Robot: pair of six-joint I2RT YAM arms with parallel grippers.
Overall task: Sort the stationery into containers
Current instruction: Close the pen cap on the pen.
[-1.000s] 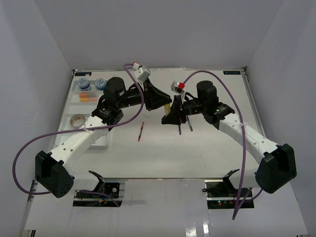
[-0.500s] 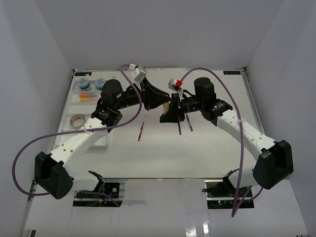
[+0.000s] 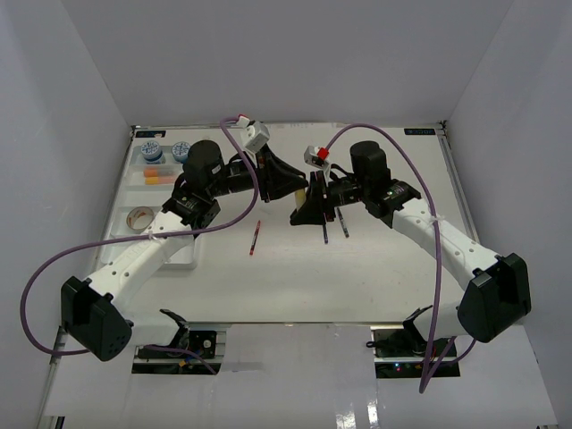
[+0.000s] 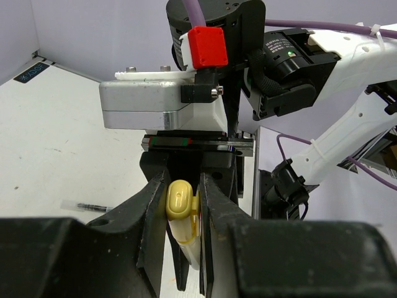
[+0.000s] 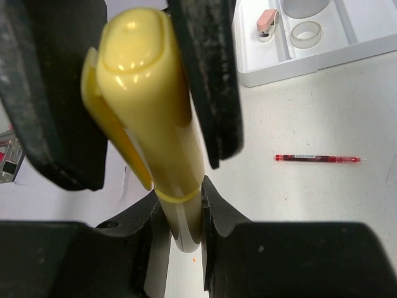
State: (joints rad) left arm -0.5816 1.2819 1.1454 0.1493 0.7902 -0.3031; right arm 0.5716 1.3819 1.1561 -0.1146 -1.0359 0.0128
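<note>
- Over the last second the right arm swings a little toward the left arm, and its jaws stay closed.
- Nothing lying on the surface shifts in that time.
- Both arms now meet above the middle of the surface. Each pair of jaws is clamped on the same yellow marker, which is held in the air between them.
- The left jaws grip the capped end; the right jaws grip lower, on the barrel.
- This looks like a hand-over. The marker is not yet sorted, and one pair of jaws must let go before it can travel to the tray at the far left.
- Held in the air: one marker.
- Loose on the surface: one red pen, left of centre, and two dark pens, side by side just under the right jaws.
- Already in the tray:
  - two blue-white tubs
  - one tan tape roll
  - one clear roll
  - one pink stapler
- Small orange and yellow pieces also sit below the tubs, too small to count.
- There is one tray.
</note>
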